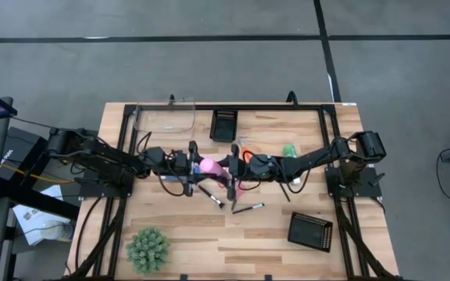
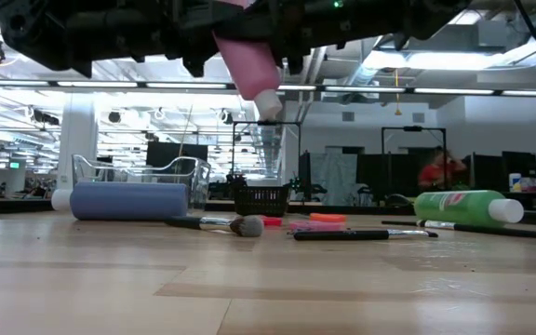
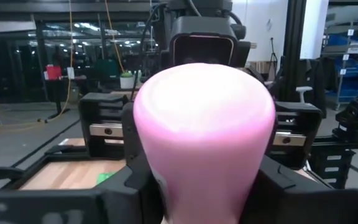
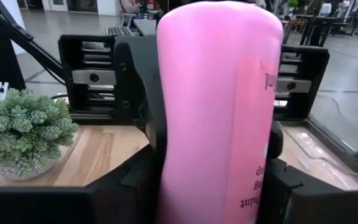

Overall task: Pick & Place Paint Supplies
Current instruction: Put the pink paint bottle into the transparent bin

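A pink bottle [image 1: 208,165] with a white cap [image 2: 268,102] hangs in the air over the table's middle. My left gripper [image 3: 204,180] and my right gripper [image 4: 213,186] face each other, both shut on it. A blue bottle [image 2: 128,200] and a green bottle [image 2: 463,205] lie on their sides on the table. Two dark-handled brushes [image 1: 212,195] [image 1: 248,208] lie flat below the grippers. Orange-handled scissors [image 1: 246,154] lie beside the right arm. My left gripper pinches the pink bottle's body [image 3: 148,168] between its two fingers, coming level from the table's left. The bottle is lifted clear, tilted, with its cap end pointing down. My right gripper pinches the same bottle's body [image 4: 166,174] between its two fingers, coming level from the table's right, opposite the left gripper. The bottle is held tilted between the fingers, clear of the table.
A black mesh tray [image 1: 223,125] sits at the far middle and another [image 1: 311,231] at the near right. A clear container [image 1: 165,117] stands at the far left. A spiky green plant [image 1: 148,250] stands at the near left.
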`<move>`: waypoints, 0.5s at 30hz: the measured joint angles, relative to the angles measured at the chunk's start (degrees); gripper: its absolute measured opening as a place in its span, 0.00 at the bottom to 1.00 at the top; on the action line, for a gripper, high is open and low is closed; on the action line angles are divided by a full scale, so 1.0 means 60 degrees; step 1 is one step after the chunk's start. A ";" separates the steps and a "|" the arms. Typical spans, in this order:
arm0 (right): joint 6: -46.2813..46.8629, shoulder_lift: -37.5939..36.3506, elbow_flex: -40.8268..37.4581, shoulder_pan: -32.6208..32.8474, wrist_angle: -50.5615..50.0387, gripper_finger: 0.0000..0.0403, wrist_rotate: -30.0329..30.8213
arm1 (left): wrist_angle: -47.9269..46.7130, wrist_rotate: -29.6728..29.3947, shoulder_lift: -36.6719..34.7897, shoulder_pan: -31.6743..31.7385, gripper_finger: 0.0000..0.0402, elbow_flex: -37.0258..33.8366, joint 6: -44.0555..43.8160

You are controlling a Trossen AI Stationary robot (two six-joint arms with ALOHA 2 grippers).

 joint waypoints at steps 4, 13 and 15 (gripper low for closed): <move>-0.0107 0.0019 0.0018 0.0002 0.0031 0.46 -0.0355 | -0.0217 -0.0059 -0.0381 -0.0011 0.37 -0.0112 0.0374; -0.0233 -0.0007 -0.0055 0.0040 0.0069 0.52 -0.0411 | -0.1876 -0.0686 -0.2704 0.0011 0.37 -0.0876 0.1161; -0.0240 -0.0024 -0.0055 0.0054 -0.0010 0.52 -0.0494 | -0.1880 -0.1167 -0.3427 0.0020 0.37 -0.1194 0.1283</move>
